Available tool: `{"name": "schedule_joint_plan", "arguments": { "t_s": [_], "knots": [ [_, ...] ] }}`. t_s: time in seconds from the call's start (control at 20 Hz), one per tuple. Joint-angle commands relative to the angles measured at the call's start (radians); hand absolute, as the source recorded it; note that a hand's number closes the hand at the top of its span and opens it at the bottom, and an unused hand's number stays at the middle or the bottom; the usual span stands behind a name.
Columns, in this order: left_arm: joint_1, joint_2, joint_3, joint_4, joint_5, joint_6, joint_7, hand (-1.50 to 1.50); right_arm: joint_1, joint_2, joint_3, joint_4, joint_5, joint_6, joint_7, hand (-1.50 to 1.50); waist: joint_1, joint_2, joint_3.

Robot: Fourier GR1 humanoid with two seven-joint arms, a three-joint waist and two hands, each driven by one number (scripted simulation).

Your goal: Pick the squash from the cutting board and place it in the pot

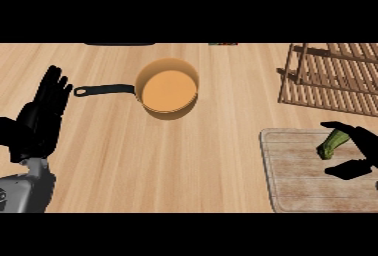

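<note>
A green squash [332, 143] lies on the pale wooden cutting board [295, 170] at the right. My right hand [362, 150] reaches in from the right edge, its fingers above the squash and its thumb below it, curling round the squash's right end. The orange pot [168, 90] with a black handle [103, 90] stands on the counter at upper centre, well to the left of the board. My left hand [40, 117] rests open at the left edge, fingers up.
A wooden slatted rack [332, 75] sits at the upper right, just behind the cutting board. Bare wooden counter lies between the pot and the board.
</note>
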Motion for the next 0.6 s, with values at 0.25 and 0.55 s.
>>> {"name": "schedule_joint_plan", "arguments": {
  "t_s": [0.25,0.55],
  "knots": [
    [-0.012,-0.007,0.017,-0.026,-0.017,-0.014,0.04,0.0,0.004,0.031,0.014,0.024,0.095,-0.024,-0.122,1.5,0.001,0.003,0.006],
    [-0.022,-0.035,-0.027,-0.008,-0.028,-0.017,0.019,0.0,-0.081,0.315,0.289,-0.197,0.206,-0.021,0.084,1.5,0.064,-0.003,-0.001]
  ]
}}
